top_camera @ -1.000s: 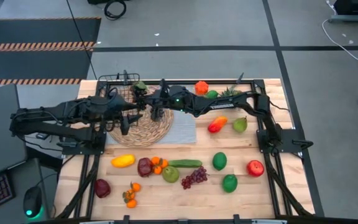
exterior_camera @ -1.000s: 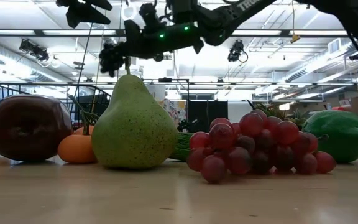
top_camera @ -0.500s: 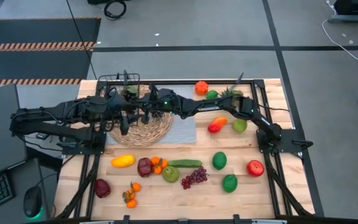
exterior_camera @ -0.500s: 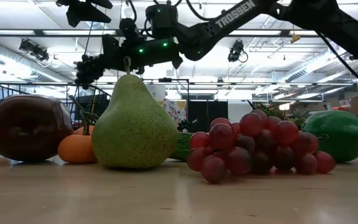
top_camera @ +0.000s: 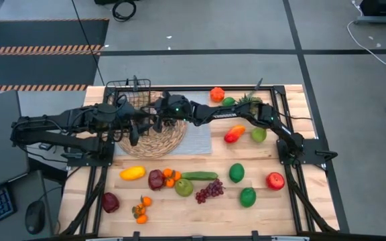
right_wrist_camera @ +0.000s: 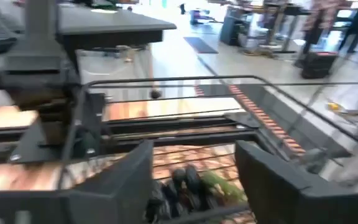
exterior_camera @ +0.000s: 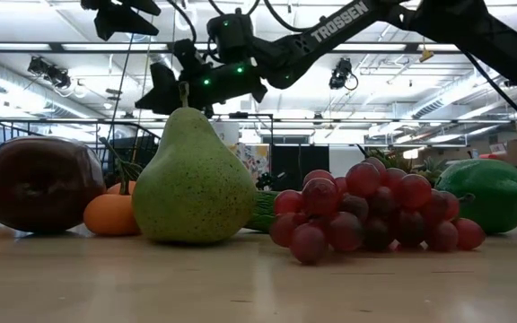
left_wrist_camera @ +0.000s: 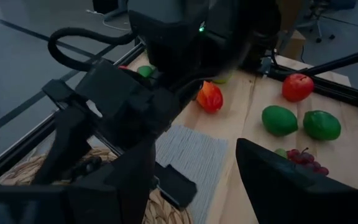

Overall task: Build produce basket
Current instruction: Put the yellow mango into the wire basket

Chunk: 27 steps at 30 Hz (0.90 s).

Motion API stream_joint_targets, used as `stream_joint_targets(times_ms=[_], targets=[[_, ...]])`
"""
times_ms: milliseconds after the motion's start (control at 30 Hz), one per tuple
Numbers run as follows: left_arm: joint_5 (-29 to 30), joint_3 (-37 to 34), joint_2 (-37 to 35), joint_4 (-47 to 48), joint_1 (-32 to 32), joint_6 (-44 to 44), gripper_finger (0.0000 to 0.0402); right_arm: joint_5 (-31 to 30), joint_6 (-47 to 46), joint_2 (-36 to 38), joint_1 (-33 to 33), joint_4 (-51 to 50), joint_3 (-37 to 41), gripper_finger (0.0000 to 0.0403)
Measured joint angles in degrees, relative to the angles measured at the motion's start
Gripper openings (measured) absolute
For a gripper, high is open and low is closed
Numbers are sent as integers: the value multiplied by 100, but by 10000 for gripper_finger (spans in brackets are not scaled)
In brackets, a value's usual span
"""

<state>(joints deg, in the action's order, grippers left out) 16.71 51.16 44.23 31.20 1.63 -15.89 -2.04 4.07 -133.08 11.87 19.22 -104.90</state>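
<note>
The black wire basket (top_camera: 127, 92) stands at the table's far left corner, beside the round woven mat (top_camera: 159, 140). My right gripper (top_camera: 151, 118) reaches across from the right, high over the mat's far edge next to the basket, and is open and empty. In the right wrist view a bunch of dark grapes with a green leaf (right_wrist_camera: 182, 183) lies below, between the open fingers (right_wrist_camera: 123, 180), within the basket's wire rim (right_wrist_camera: 166, 81). My left gripper (top_camera: 134, 128) hangs open over the mat's left part. More produce lies on the table's near half.
A green pear (exterior_camera: 194, 179), red grapes (exterior_camera: 366, 211), a dark plum (exterior_camera: 36, 184) and limes (top_camera: 237, 173) lie toward the near edge. A mango (top_camera: 234, 134) and a pear (top_camera: 259, 134) lie right of the grey mat (top_camera: 194, 140). The two arms cross closely over the woven mat.
My right gripper has carried the dark grapes toward the table's left, over to the basket, and let go of them. The grapes no longer hang from it in the low view. It has also come down a little.
</note>
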Motion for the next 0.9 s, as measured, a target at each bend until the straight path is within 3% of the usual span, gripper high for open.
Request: stream_joint_targets(times_ms=[100, 233, 667, 900], targets=[[0, 0, 0, 53, 0, -23, 231, -223, 47, 63, 1, -251, 0, 282], [-1, 0, 0, 173, 0, -144, 231, -500, 167, 324, -6, -1083, 2, 309], [0, 0, 0, 166, 2, -152, 231, -518, 251, 1387, 29, -3974, 28, 305], [0, 0, 0, 172, 1, -179, 231, -425, 79, 1973, 73, -5038, 481, 305]])
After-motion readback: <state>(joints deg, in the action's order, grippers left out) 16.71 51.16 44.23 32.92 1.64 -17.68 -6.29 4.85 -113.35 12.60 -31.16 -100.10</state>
